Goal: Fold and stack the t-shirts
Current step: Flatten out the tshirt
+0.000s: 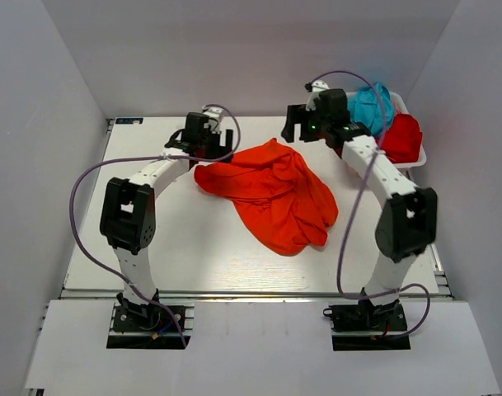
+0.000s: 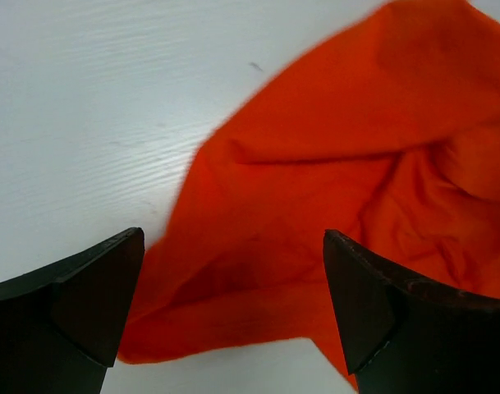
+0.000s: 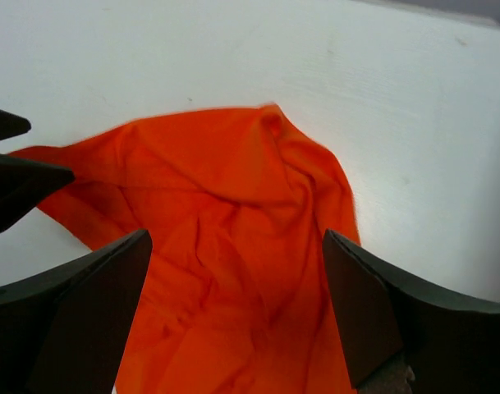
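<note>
So the orange shirt (image 1: pixel 271 194) is the one being worked on, and it's basically a crumpled heap in the middle of the table (image 1: pixel 152 247), bunched and overlapping itself, nowhere near flat. The teal shirt (image 1: pixel 370 106) and the red shirt (image 1: pixel 401 136) sit in the white basket (image 1: pixel 418 161), off past the orange shirt's far right side. Nothing's folded, so I'd call this the very start: getting shirt one spread out.

The left gripper (image 2: pixel 233 238) hangs at the orange shirt's far left corner, fingers spread wide with nothing between them. Its wrist view shows the pointed edge of the fabric right under the gap. The right gripper (image 3: pixel 237 238) is at the orange shirt's far edge, jaws also apart and empty, looking down over a wrinkled hump of cloth. The right one isn't touching the fabric, it's still above it; can't tell from any view whether the left one is actually touching the fabric or just above it.

My guess for the next move: each side drops onto an edge of the orange shirt, pinches it, then they pull away from each other to flatten it. The tricky bit is grabbing an actual hem or shoulder, not a random fold, or it'll just drag the lump around.
</note>
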Controlling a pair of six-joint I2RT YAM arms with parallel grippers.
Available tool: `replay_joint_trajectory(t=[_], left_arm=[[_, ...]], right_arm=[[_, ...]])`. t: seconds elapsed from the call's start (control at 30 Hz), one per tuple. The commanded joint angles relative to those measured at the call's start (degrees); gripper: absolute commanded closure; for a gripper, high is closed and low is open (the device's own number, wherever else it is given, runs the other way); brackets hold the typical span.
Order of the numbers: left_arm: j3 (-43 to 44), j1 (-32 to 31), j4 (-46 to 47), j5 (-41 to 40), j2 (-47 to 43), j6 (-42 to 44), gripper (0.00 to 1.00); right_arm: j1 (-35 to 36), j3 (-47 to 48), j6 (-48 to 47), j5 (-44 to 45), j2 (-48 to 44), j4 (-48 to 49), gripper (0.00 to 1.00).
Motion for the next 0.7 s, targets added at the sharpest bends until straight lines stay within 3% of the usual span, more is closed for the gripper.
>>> replay_joint_trajectory(t=[0.0,0.13,0.27,0.47,0.67], left_arm=[[4.4,-5.5,-5.6,7.3,-2.3,7.5,0.00],[7.2,-12.0,-8.6,6.4,1.5,12.7,0.00],[4.6,-18.5,-5.5,6.4,2.2,17.6,0.00],[1.1,-23.5,-1.4,-0.5,3.6,20.2,0.00],[1.0,-25.8,1.2,-7.1,6.7,20.2,0.00]], right_arm=[[-0.7,-9.3,3.8,10.7,-10.0,-2.1,0.10],[-1.4,-24.8,9.0,24.6,-19.1,-3.3,0.10],[-2.3,-32.5,15.1,31.2,-29.0,-3.8,0.10],[-3.6,-36.6,24.6,33.4,-35.8,-9.3,0.10],[-4.2,-40.9,24.1,28.9,-41.1,-11.8,0.10]])
